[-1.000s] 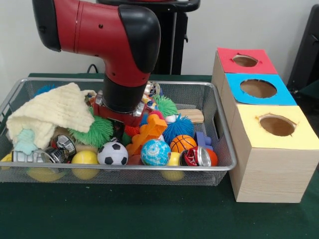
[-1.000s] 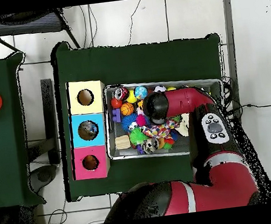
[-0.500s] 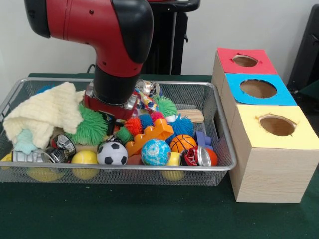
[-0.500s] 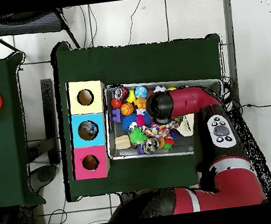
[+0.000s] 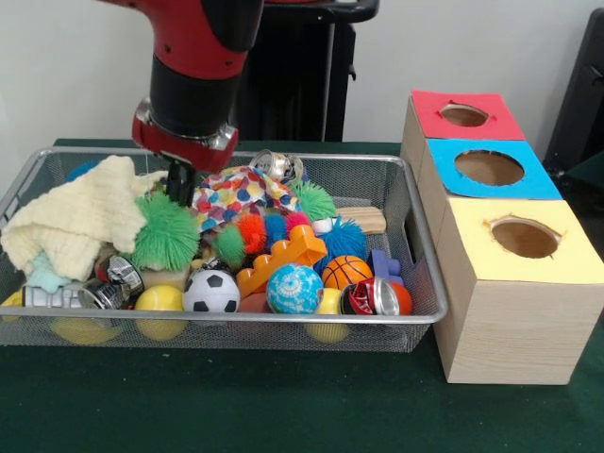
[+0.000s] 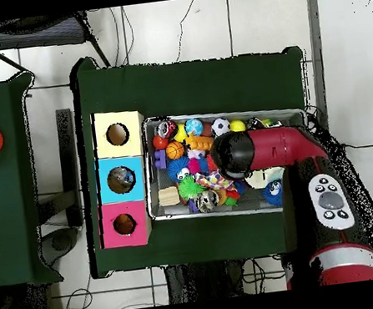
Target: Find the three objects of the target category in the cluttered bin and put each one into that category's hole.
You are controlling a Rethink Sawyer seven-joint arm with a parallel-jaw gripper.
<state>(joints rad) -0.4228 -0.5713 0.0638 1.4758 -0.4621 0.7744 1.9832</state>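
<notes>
On the green bench (image 5: 283, 406) sits a wide, shallow wire basket (image 5: 427, 283), packed with toys, and just beside it on the picture's right in the front view stands a row of three wooden boxes with round holes in their tops: a red-topped box (image 5: 465, 115) farthest from the camera, a blue-topped box (image 5: 491, 168) in the middle and a yellow-topped box (image 5: 522, 241) nearest.

Above the basket's left half in the front view, the red and black arm (image 5: 193, 57) comes down from the top edge. Its dark pincer (image 5: 179, 184) reaches into the pile between a pale yellow cloth (image 5: 80, 212) and a spotted, many-coloured cloth (image 5: 241, 189). The pincer is closed, but I cannot tell from either view whether it is holding anything.

A spiky green ball (image 5: 167, 234) lies directly below the pincer, touching the yellow cloth. Along the basket's near wall sit a plain yellow ball (image 5: 160, 299), a small black-and-white football (image 5: 212, 291), a blue globe ball (image 5: 294, 288) and a small basketball (image 5: 346, 272). An orange plastic block (image 5: 283, 257) rests between the football and a spiky blue ball (image 5: 340, 241). A shiny tin (image 5: 274, 165) lies by the far wall, behind the spotted cloth.

From overhead, the arm (image 6: 265, 150) stretches across the basket (image 6: 148, 170), hiding much of its contents.
</notes>
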